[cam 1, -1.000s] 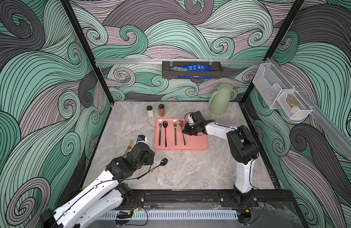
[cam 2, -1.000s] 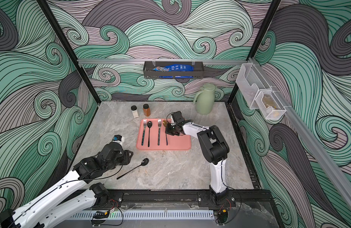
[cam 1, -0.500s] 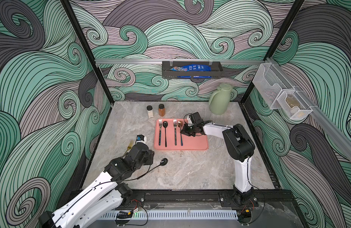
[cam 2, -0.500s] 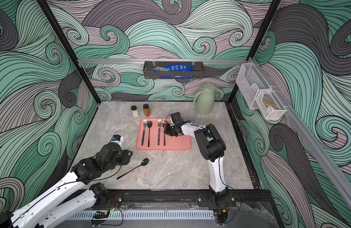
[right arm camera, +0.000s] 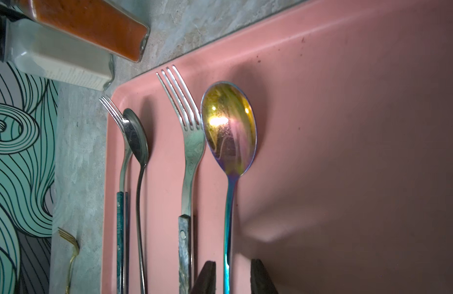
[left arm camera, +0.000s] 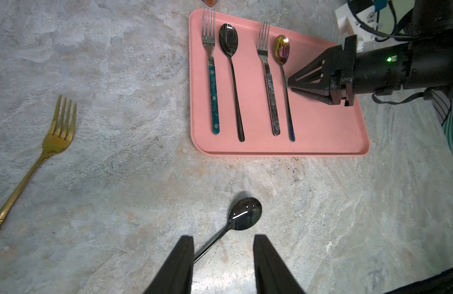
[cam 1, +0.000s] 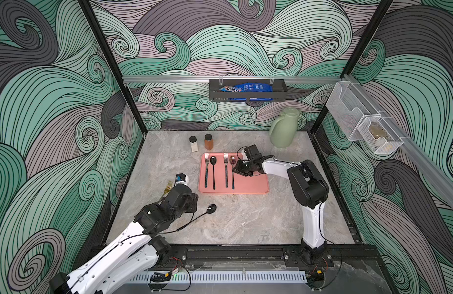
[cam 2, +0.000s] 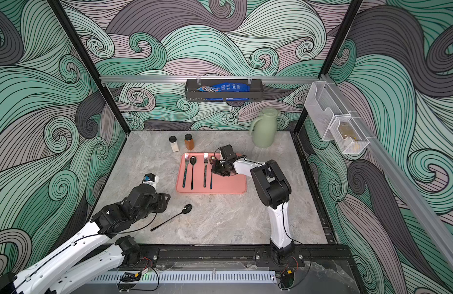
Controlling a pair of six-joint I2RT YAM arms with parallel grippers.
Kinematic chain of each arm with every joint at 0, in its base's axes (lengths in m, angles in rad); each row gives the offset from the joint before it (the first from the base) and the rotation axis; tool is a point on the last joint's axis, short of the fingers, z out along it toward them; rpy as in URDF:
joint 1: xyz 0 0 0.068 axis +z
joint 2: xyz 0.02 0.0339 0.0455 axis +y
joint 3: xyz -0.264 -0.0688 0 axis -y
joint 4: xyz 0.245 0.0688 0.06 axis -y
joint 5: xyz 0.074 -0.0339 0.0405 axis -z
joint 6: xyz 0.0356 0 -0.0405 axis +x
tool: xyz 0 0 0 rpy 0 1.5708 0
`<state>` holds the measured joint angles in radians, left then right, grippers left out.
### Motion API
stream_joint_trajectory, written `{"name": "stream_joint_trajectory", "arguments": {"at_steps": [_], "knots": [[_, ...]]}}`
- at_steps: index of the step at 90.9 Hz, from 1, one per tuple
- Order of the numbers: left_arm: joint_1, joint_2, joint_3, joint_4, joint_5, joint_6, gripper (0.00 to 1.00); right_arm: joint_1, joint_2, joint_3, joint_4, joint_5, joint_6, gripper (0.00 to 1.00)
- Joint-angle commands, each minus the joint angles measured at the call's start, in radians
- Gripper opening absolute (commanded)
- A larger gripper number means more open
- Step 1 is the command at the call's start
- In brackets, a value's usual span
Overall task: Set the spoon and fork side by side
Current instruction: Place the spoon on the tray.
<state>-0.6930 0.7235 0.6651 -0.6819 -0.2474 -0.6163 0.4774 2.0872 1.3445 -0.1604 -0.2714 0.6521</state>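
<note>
On the pink tray (cam 1: 253,183) (left arm camera: 322,127) an iridescent spoon (cam 1: 232,161) (right arm camera: 229,127) lies parallel to and just beside a grey-handled fork (cam 1: 225,168) (right arm camera: 192,142). My right gripper (cam 1: 236,171) (right arm camera: 231,264) is low over the tray. Its jaws are open on either side of the spoon's handle, with a gap on each side. A black spoon (cam 1: 210,208) (left arm camera: 244,213) lies on the table. My left gripper (cam 1: 193,201) (left arm camera: 223,239) hovers open over its handle. Left of that arm a gold fork (cam 1: 168,185) (left arm camera: 58,135) rests on the table.
A teal-handled fork (cam 1: 207,168) and a second black spoon (cam 1: 213,168) lie paired at the tray's left side. Two spice jars (cam 1: 201,143) stand behind the tray, a green jug (cam 1: 282,131) at the back right. A black wall basket (cam 1: 247,93) hangs above.
My right gripper slid the iridescent spoon left until it lay beside the grey-handled fork, then opened its jaws. The left arm has stayed put.
</note>
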Motion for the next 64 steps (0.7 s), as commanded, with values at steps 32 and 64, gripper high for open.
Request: {"name": "stream_joint_trajectory", "arguments": {"at_steps": [32, 64], "knots": [[0.127, 0.179, 0.013, 0.020, -0.511, 0.107, 0.51, 0.011, -0.287, -0.146, 0.023, 0.019, -0.173, 0.44], [0.537, 0.381, -0.020, 0.138, -0.048, 0.025, 0.78, 0.008, -0.414, -0.333, 0.159, -0.037, -0.190, 0.46]]}}
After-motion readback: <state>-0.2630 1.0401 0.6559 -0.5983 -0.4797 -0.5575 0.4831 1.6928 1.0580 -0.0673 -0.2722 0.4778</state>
